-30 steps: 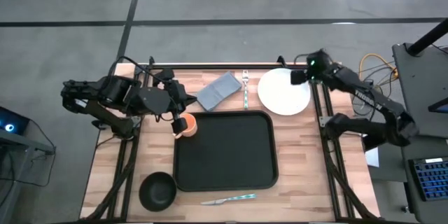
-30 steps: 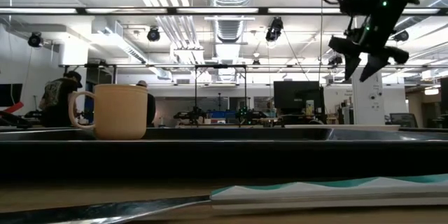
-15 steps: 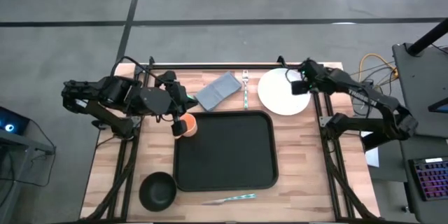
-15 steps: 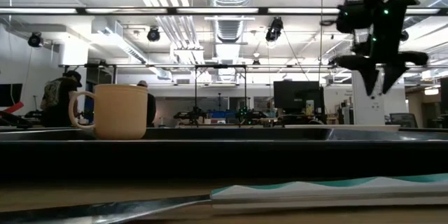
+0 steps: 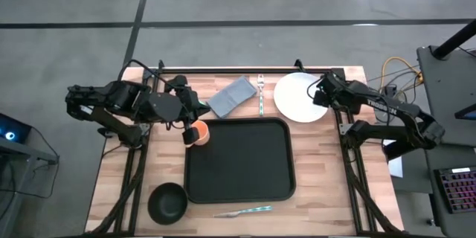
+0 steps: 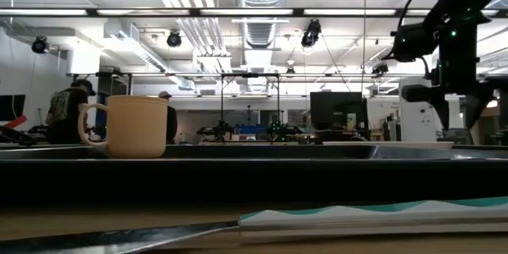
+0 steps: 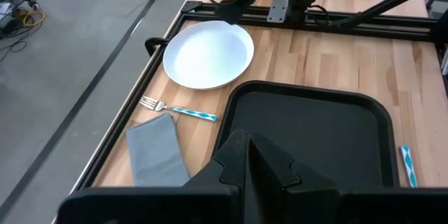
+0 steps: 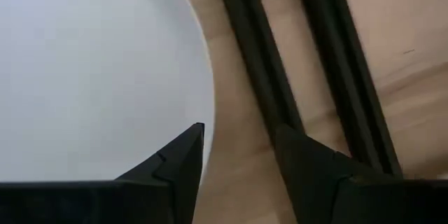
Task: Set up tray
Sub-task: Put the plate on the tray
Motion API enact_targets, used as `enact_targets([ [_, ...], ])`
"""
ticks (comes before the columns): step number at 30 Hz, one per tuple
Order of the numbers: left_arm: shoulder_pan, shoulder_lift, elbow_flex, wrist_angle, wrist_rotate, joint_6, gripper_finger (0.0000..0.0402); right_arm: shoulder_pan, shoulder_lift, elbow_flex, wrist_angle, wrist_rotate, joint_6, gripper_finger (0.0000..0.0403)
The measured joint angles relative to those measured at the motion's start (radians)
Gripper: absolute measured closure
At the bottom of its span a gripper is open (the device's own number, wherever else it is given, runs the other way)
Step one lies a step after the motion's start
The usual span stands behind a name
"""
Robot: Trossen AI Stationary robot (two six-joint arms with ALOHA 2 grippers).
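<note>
The black tray lies in the middle of the table, and a tan mug stands upright at its far left corner. My left gripper hangs shut high over that corner, touching nothing. A white plate rests on the wood at the far right. My right gripper points down at the plate's right rim, open. One finger is over the plate and the other over the wood beside it.
A folded grey napkin and a fork lie at the far edge, left of the plate. A black bowl sits at the near left, and a knife lies before the tray. Black frame rails run right beside the plate.
My right gripper has come down from high above the table's far right to just over the plate's right rim. It has rolled about its own axis and tipped to point more steeply downward. Nothing on the table has moved.
</note>
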Motion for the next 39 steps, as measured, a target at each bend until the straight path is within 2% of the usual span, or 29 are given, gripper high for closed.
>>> enact_targets([
  [5, 0.0, 0.0, 0.0, 0.0, 0.0, 0.001, 0.0402, 0.0, 0.003, -0.048, 0.135, -0.05, -0.01, 0.0246],
  [24, 0.0, 0.0, 0.0, 0.0, 0.018, 0.001, 0.0402, 0.001, 0.006, -0.177, 0.258, -0.087, 0.001, 0.0282],
  [27, 0.0, 0.0, 0.0, 0.0, 0.018, -0.001, 0.0402, 0.002, 0.006, -0.182, 0.264, -0.099, -0.009, 0.0309],
  [31, 0.0, 0.0, 0.0, 0.0, 0.019, -0.001, 0.0402, 0.001, -0.003, -0.173, 0.26, -0.114, -0.05, 0.0376],
  [36, 0.0, 0.0, 0.0, 0.001, 0.019, -0.001, 0.0402, 0.002, -0.037, -0.1, 0.199, -0.117, -0.081, 0.0392],
  [39, 0.0, 0.0, 0.0, 0.001, 0.018, -0.001, 0.0402, 0.002, -0.059, -0.025, 0.105, -0.067, -0.111, 0.0394],
])
